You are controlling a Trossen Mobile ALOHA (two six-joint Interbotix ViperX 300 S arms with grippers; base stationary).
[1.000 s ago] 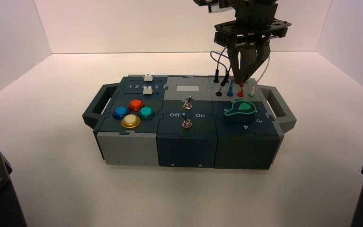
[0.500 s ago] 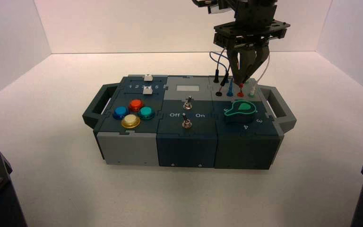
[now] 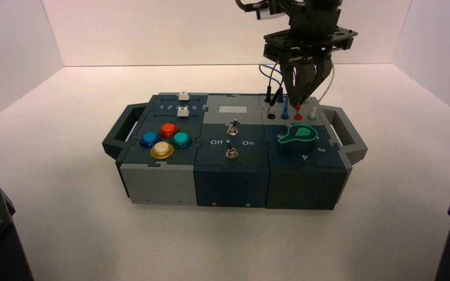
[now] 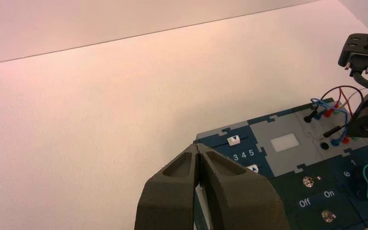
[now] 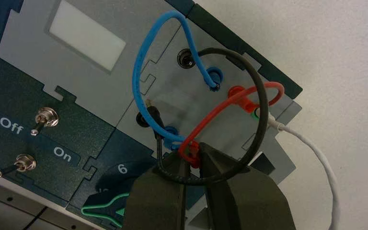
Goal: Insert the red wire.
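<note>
A pale, plain surface (image 3: 82, 234) spreads around the box (image 3: 232, 186), with white walls (image 3: 211, 29) behind it and on both sides. The right gripper (image 5: 194, 148) works over the box's right rear part, its fingers clamped on one red plug (image 5: 193, 155) with a narrow gap between them farther back. The left gripper (image 4: 196, 146) is idle, in the air off the box's left front part, its fingertips together and nothing between them.

Wires number four: one red, one blue (image 5: 136, 76), one black (image 5: 263, 110) and one white (image 5: 323, 155). There are four buttons (image 3: 163, 140), two sliders (image 3: 183, 103), two toggle switches (image 3: 232, 140), one knob (image 3: 297, 136) and one white window (image 3: 232, 109).

The red wire (image 5: 220, 105) arches from the right gripper's fingertips to its other red plug (image 5: 242, 99), seated in the rear row beyond them. The held plug is right at the front red socket (image 3: 298, 117), just below the fingertips; how deep it sits I cannot tell. Just beside them, a loose black plug (image 4: 332, 132) leans near the front black socket (image 4: 325, 145), its tip out.
</note>
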